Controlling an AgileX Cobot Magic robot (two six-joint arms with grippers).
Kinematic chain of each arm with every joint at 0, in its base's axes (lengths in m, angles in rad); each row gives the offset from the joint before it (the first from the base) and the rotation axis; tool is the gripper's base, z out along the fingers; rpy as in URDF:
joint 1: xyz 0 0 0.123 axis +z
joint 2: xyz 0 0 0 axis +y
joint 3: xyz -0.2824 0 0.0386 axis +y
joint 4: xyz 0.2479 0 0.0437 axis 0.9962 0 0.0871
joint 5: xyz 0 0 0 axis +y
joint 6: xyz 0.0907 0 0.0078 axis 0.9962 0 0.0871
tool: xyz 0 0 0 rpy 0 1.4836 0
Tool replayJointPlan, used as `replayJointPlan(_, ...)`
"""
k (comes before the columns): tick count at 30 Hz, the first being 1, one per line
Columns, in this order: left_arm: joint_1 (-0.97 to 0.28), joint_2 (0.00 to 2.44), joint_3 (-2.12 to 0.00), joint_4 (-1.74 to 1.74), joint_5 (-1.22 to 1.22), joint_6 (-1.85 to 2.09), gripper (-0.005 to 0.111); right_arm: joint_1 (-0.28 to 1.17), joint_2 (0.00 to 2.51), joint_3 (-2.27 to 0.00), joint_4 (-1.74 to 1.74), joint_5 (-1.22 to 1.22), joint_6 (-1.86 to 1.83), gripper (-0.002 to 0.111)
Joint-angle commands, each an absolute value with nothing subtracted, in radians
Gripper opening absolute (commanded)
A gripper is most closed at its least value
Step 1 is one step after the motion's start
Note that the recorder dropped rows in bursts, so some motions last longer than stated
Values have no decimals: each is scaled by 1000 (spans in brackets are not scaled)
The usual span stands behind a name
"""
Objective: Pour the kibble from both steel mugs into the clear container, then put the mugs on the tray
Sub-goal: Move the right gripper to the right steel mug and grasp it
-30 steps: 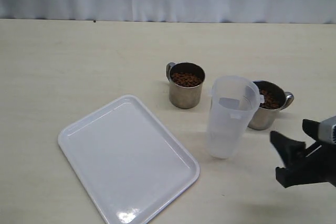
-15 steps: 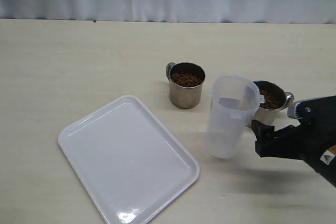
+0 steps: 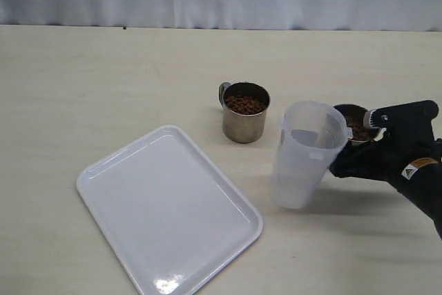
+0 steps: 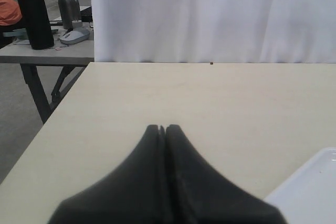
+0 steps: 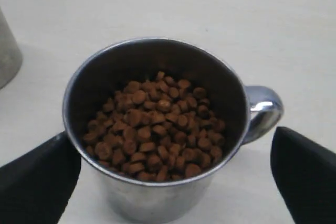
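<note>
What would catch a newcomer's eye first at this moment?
The open right gripper has a finger on either side of a steel mug holding reddish-brown kibble, just right of and behind the empty clear container. To the left, the big white tray lies bare, and the second full mug stands farther back.

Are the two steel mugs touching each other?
Apart. The exterior view shows bare table and the clear container between the left steel mug and the right steel mug.
</note>
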State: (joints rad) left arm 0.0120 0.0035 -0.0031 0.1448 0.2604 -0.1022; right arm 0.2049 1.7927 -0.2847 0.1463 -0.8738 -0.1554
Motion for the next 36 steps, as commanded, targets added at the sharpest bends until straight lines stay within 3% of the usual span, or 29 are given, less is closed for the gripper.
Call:
replayJointPlan(1,10,0,0,145,256,-101,0,123,1834,-289,-23,-878,-81,98)
replayJointPlan(16,10,0,0,145,253,-101,0,-19,1951,-336,-332,-1019,-29,98)
replayJointPlan(29,10,0,0,145,253,-101,0,-22,2046,-415,-356,-1050,-33,96)
replayJointPlan(32,10,0,0,145,253,-101,0,-22,2046,-415,-356,-1038,-31,79)
replayJointPlan(36,10,0,0,145,253,-101,0,-22,2046,-415,-322,-1013,0,32)
